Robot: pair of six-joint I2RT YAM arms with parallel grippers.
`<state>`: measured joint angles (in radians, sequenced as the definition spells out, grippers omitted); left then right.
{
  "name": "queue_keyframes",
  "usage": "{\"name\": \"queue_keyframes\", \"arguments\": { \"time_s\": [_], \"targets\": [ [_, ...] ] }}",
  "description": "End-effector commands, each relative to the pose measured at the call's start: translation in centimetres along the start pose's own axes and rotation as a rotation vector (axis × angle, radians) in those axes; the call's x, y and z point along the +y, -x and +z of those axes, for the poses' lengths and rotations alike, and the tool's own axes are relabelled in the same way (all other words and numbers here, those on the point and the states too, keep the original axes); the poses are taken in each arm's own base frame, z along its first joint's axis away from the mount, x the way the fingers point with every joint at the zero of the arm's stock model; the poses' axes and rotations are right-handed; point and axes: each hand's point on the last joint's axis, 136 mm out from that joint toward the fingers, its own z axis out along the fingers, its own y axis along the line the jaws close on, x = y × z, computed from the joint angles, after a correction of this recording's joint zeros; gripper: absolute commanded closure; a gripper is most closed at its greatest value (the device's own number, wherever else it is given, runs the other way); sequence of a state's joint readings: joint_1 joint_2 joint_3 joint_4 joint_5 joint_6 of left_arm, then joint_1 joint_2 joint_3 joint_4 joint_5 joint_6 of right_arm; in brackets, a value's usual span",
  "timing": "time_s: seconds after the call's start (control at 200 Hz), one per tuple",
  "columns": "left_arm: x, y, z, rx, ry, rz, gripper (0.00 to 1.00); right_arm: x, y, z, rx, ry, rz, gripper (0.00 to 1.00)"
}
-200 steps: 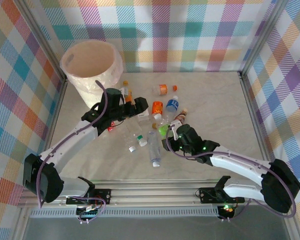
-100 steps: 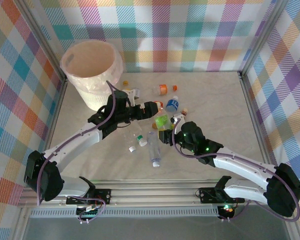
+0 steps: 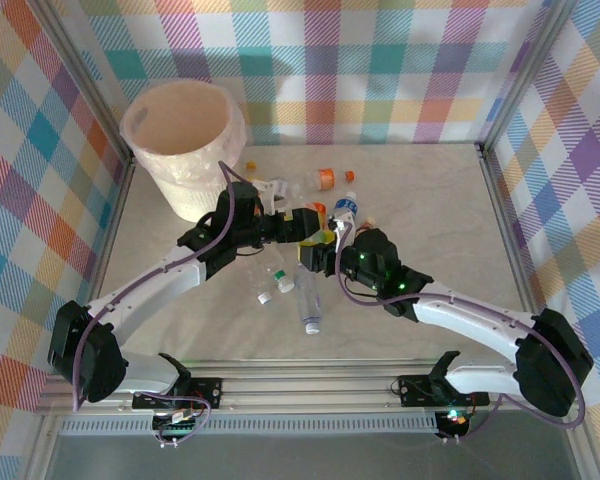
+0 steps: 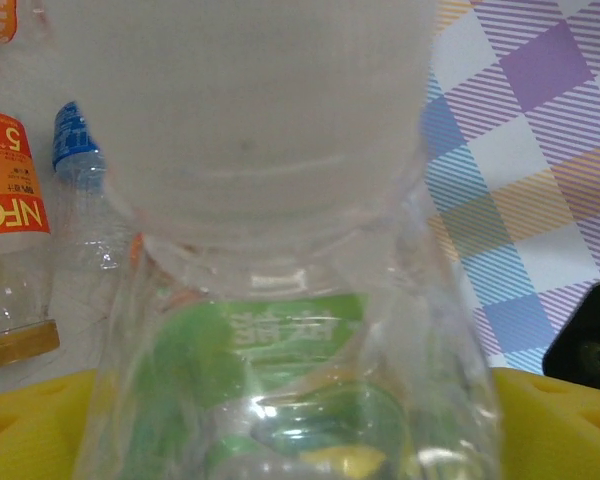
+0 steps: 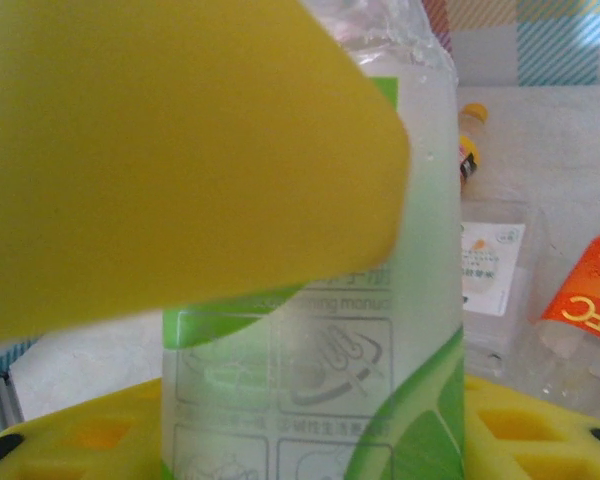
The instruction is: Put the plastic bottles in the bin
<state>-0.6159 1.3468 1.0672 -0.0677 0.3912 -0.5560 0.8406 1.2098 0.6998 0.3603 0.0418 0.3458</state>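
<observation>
A clear bottle with a green label (image 3: 325,238) hangs above the middle of the table, and my right gripper (image 3: 332,252) is shut on it. In the right wrist view the bottle (image 5: 380,300) stands upright between the yellow fingers (image 5: 540,420). A yellow finger of the left gripper (image 5: 180,150) crosses in front of it. My left gripper (image 3: 313,224) reaches in from the left, jaws wide around the same bottle (image 4: 300,340). The bottle spans the whole gap between the left fingers (image 4: 30,410); whether they press it I cannot tell. The cream bin (image 3: 145,150) stands at the far left.
Several plastic bottles lie around the grippers: a clear one (image 3: 308,300), two small white-capped ones (image 3: 280,280), a blue-labelled one (image 3: 345,207) and an orange-capped one (image 3: 325,178). An orange-labelled bottle (image 4: 10,200) lies close behind the grippers. Checked walls close in the table.
Both grippers have come together over the table's middle. The right one carried the green-labelled bottle up and left; the left one swung right and its jaws have begun narrowing around the bottle.
</observation>
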Motion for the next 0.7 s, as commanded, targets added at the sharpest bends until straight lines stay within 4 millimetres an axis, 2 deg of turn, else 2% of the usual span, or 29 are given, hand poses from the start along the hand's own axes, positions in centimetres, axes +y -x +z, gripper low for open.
{"name": "queue_keyframes", "arguments": {
  "time_s": [0.0, 0.095, 0.305, 0.45, 0.695],
  "targets": [
    [-1.0, 0.4, -0.2, -0.026, -0.027, 0.033, 0.11, 2.5, 3.2, 0.0, -0.1, 0.097, -0.054, 0.58],
    [-1.0, 0.1, 0.0, -0.013, -0.035, 0.029, 0.16, 3.0, 3.5, 0.1, -0.115, 0.125, -0.085, 0.57],
    [-1.3, 0.4, 0.1, -0.023, -0.048, 0.035, 0.34, 3.4, 3.5, 0.4, -0.104, 0.143, -0.131, 0.54],
    [0.1, 0.8, 0.1, -0.058, 0.026, 0.013, 0.4, 4.0, 2.5, 1.1, -0.012, 0.169, -0.163, 0.41],
    [1.6, 1.9, -0.6, -0.142, 0.11, -0.009, 0.44, 3.1, 1.9, 1.2, 0.017, 0.122, -0.151, 0.24]
  ]
}}
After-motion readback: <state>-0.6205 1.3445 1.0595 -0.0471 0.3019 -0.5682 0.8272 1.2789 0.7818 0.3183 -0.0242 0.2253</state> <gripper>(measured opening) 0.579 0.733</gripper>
